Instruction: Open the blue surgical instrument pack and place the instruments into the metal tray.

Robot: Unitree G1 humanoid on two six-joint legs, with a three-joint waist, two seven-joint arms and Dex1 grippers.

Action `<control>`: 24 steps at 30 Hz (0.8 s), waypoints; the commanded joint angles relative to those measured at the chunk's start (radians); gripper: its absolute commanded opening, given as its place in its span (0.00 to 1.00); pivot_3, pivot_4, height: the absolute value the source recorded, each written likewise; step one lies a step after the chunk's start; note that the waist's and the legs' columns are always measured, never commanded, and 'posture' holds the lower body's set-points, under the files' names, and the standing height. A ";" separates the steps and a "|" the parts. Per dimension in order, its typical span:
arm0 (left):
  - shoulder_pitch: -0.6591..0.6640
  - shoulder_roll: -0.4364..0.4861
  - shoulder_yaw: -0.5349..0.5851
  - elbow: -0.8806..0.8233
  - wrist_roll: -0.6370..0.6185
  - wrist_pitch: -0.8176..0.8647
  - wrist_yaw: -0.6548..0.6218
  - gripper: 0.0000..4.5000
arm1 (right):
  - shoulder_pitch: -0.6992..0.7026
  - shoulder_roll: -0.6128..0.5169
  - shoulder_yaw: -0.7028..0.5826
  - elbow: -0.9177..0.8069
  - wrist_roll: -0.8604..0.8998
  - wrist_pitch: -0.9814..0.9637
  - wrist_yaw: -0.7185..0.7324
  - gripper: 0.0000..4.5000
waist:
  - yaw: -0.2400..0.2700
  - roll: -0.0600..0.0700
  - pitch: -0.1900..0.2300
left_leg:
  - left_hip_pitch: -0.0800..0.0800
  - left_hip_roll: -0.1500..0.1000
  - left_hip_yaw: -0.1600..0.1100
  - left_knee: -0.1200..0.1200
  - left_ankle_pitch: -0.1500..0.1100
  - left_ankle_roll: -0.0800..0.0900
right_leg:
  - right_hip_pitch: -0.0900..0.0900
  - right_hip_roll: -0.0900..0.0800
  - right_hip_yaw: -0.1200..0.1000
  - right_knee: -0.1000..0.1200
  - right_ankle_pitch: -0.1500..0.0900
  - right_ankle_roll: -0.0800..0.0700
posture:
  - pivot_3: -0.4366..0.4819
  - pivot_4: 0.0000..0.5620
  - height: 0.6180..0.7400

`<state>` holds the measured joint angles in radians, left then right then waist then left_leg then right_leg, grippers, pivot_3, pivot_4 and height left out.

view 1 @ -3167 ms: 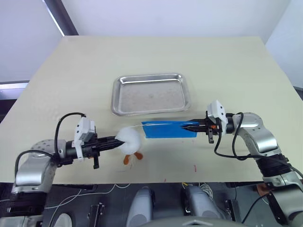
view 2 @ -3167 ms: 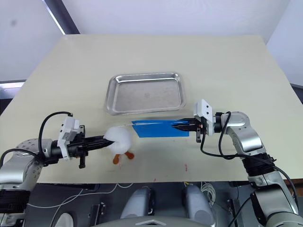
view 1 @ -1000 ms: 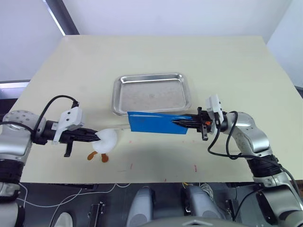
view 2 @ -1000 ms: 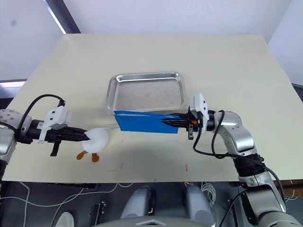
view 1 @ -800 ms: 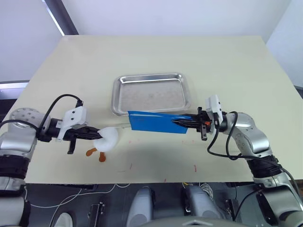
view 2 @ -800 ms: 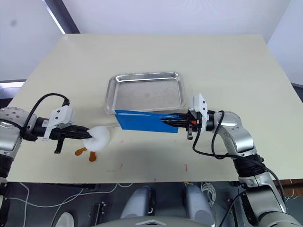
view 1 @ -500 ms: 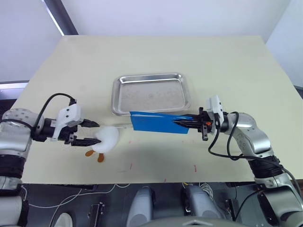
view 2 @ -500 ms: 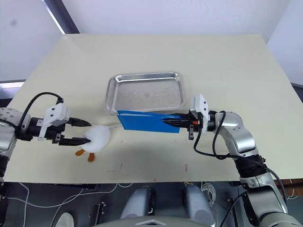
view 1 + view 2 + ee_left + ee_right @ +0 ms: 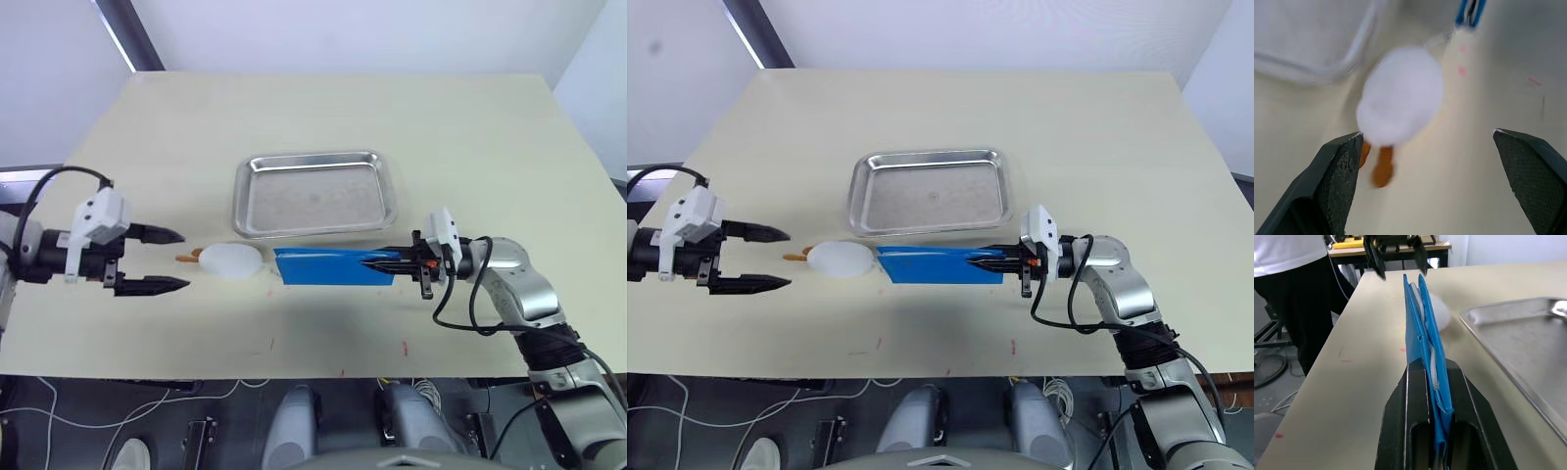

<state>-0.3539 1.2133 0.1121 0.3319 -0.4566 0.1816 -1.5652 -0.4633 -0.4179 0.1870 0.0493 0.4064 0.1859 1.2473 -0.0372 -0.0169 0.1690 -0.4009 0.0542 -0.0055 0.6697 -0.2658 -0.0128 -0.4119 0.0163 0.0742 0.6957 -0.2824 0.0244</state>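
With the left gripper (image 9: 165,260) spread empty and only the right gripper (image 9: 377,260) pinching the blue surgical instrument pack (image 9: 328,266) at centre frame, instruments could spill onto the counter (image 9: 470,137), missing the metal tray (image 9: 313,194).

- Left gripper (image 9: 165,260): two black pointed fingers, white housing block behind.
- Arms: silver-grey rounded shells, looping black cables.
- Right gripper (image 9: 374,260): black, orange accents, white block.

Hidden and cut off
The blue surgical instrument pack (image 9: 331,266) conceals its contents; the person (image 9: 1290,264) stands cropped at the upper left.
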 commanded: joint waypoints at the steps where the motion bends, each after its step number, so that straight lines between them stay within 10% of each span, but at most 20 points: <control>1: -0.044 -0.068 0.042 -0.065 -0.053 0.032 0.026 0.99 | -0.009 0.007 0.000 -0.012 0.004 -0.032 0.017 0.00 | 0.001 0.000 0.000 | 0.000 0.000 0.000 0.000 0.000 0.000 | 0.000 0.000 0.000 0.000 0.000 0.000 | 0.48 0.27 1.00; 24: -0.114 -0.358 -0.066 -0.076 0.013 0.034 0.067 0.99 | 0.022 0.013 -0.009 -0.047 0.005 -0.018 0.000 0.00 | -0.004 -0.001 0.000 | 0.000 0.000 0.000 0.001 0.000 0.000 | 0.000 0.000 0.000 0.001 0.000 0.000 | 0.48 0.27 1.00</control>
<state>-0.4529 0.8540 0.0340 0.2585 -0.4487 0.2301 -1.4987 -0.4408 -0.4053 0.1956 0.0483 0.3890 0.1716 1.2511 -0.0408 -0.0176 0.1695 -0.4009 0.0538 -0.0059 0.6704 -0.2657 -0.0129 -0.4117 0.0163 0.0745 0.6963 -0.2822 0.0244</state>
